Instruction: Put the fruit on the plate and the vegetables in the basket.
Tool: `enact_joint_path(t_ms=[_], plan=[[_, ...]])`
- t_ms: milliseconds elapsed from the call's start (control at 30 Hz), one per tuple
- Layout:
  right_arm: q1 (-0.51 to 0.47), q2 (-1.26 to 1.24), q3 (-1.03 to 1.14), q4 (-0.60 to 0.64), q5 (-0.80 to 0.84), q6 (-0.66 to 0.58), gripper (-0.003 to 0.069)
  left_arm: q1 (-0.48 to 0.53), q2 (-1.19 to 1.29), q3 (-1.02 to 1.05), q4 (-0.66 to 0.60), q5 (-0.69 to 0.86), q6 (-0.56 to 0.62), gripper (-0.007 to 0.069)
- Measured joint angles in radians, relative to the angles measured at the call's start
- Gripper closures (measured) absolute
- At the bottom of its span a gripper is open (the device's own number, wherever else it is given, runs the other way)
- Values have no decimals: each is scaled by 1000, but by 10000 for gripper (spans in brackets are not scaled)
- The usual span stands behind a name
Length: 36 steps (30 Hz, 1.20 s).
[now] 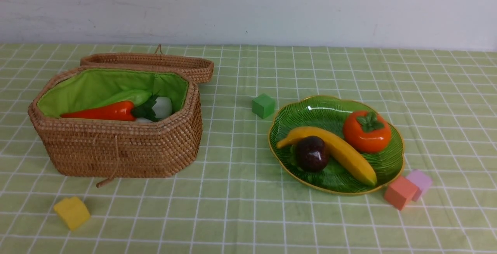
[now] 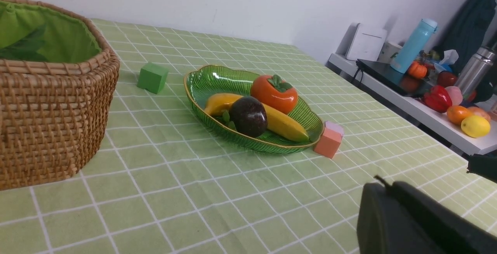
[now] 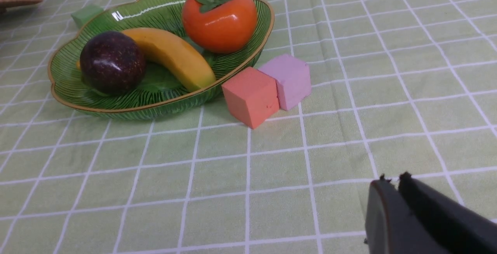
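Both grippers, left gripper [image 2: 382, 186] and right gripper [image 3: 392, 182], are pinched closed and empty; fruit fills the plate [image 1: 394, 160] at middle right, sorted.

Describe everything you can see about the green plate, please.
The plate is a wide, shallow dish of what looks like green glass, with fine ribs like a leaf and a wavy gold rim. It stands flat on the checked tablecloth, right of the basket. On it lie a banana, a mangosteen and a persimmon. An orange cube sits right at its near right edge.
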Motion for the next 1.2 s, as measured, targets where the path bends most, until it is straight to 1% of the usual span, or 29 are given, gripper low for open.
enact_joint_path(t_ms=[133,167,200,300,333,367,400,467,533,567,600,667,700,767,800,967,1200], plan=[[0,0,0,0,0,0,606,9,0,0,35,0,0,613],[0,0,0,0,0,0,606,19,0,0,39,0,0,615],[0,0,0,1,0,0,603,53,0,0,39,-1,0,629],[0,0,0,1,0,0,598,218,-4,0,13,-3,34,638],[0,0,0,1,0,0,597,255,-6,0,1,-2,59,638],[0,0,0,1,0,0,596,343,-16,7,-38,-4,106,638],[0,0,0,1,0,0,594,380,-21,12,-60,-4,142,638],[0,0,0,1,0,0,590,507,-44,47,-149,-16,242,638],[0,0,0,1,0,0,587,591,-50,89,-218,-24,329,638],[0,0,0,1,0,0,587,607,-50,100,-231,-25,335,638],[0,0,0,1,0,0,584,665,-50,154,-276,-20,374,638],[0,0,0,1,0,0,583,690,-50,169,-286,19,374,638],[0,0,0,1,0,0,583,700,-50,171,-283,68,369,638],[0,0,0,1,0,0,583,705,-50,178,-275,145,353,638],[0,0,0,1,0,0,583,704,-50,178,-273,159,340,638],[0,0,0,1,1,0,577,704,-50,178,-269,164,298,638],[0,0,0,1,1,0,567,704,-50,178,-270,163,291,638]])
